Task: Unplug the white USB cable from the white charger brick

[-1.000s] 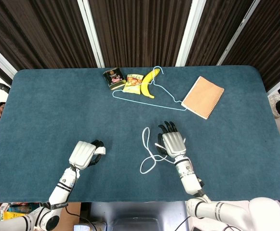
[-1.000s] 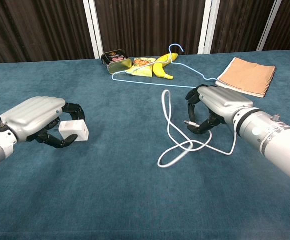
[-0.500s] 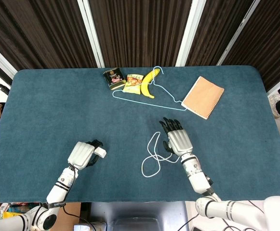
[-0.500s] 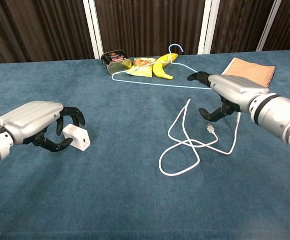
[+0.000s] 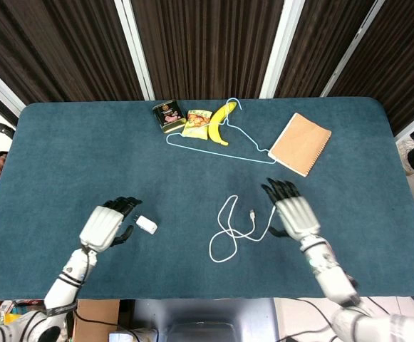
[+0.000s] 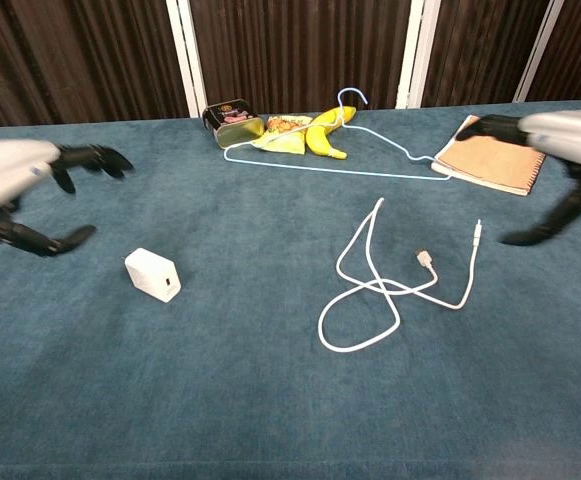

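both hands have let go; charger brick (image 6: 153, 275) and usb cable (image 6: 380, 285) lie apart.

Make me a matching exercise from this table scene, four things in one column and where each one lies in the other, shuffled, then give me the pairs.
Things:
1. charger brick
2. USB cable
3. banana
4. notebook

Places:
A. at the far edge of the table, under the hanger, beside the snack packet
B. on the cloth near the left hand, apart from it
C. far right of the table, next to the hanger's end
D. looped on the cloth in the middle, both plugs free

Pairs: 1-B, 2-D, 3-A, 4-C
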